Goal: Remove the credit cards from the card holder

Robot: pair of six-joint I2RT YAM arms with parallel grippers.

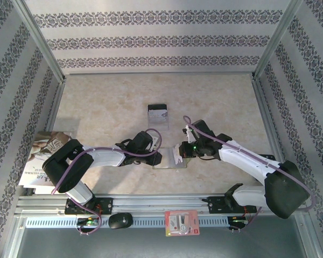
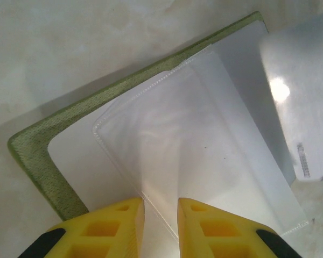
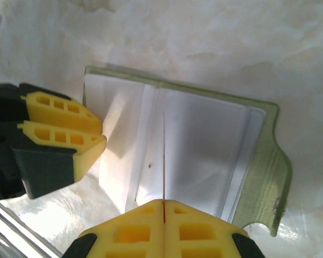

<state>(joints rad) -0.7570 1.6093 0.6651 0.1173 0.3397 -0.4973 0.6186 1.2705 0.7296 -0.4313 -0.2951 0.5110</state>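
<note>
The olive-green card holder [image 1: 169,160] [image 2: 37,156] [image 3: 264,161] lies open on the table between both arms, its clear inner pockets facing up. My left gripper [image 1: 156,152] [image 2: 160,207] [image 3: 101,133] rests on the holder's left leaf; its jaws stand a little apart with the pocket seam between them. My right gripper [image 1: 177,152] [image 3: 164,203] is shut on a thin credit card [image 3: 164,156] seen edge-on over the holder's middle. In the left wrist view that card [image 2: 301,91] shows as a shiny silver face. Another credit card [image 1: 158,114] lies in a clear plastic box farther back.
A red-and-white packet [image 1: 181,222] and a small black object [image 1: 120,220] sit on the front rail. A printed booklet [image 1: 43,156] lies at the left edge by the left arm. Patterned walls enclose the table on three sides.
</note>
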